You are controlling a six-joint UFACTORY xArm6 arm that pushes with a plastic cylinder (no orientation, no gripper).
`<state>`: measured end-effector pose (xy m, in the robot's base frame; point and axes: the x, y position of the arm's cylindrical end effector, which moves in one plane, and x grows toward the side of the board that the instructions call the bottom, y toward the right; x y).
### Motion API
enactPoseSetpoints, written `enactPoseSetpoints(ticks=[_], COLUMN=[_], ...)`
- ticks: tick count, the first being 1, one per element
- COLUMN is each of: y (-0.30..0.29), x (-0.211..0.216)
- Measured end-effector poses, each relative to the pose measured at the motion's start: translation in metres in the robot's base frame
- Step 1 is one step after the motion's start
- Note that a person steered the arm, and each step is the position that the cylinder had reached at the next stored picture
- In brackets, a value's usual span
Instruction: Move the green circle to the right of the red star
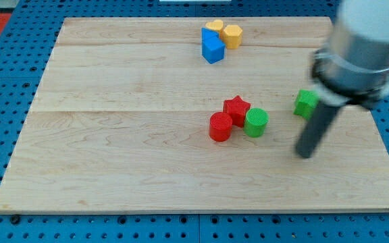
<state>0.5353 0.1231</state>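
Wooden board (113, 135); green block (306, 102) partly arm-hidden.

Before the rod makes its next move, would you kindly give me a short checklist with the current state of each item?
1. Green circle lies to the view's right of the red star: ok, touching it and slightly lower.
2. My tip is apart from the green circle: ok, it sits to the view's right and a little below.
3. Red circle is undisturbed beside the star: cannot tell from one picture.
4. Second green block is clear of the rod: cannot tell, the arm partly hides it.
5. Blue block and two yellow blocks stay out of the way: ok, near the view's top.
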Motion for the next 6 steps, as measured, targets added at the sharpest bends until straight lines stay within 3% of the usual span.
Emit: enactPoseSetpoints(ticks=[2,3,4,5,6], y=[0.004,0.010,-0.064,-0.104,-0.098], x=[-0.088,-0.021,0.025,0.008,-0.044])
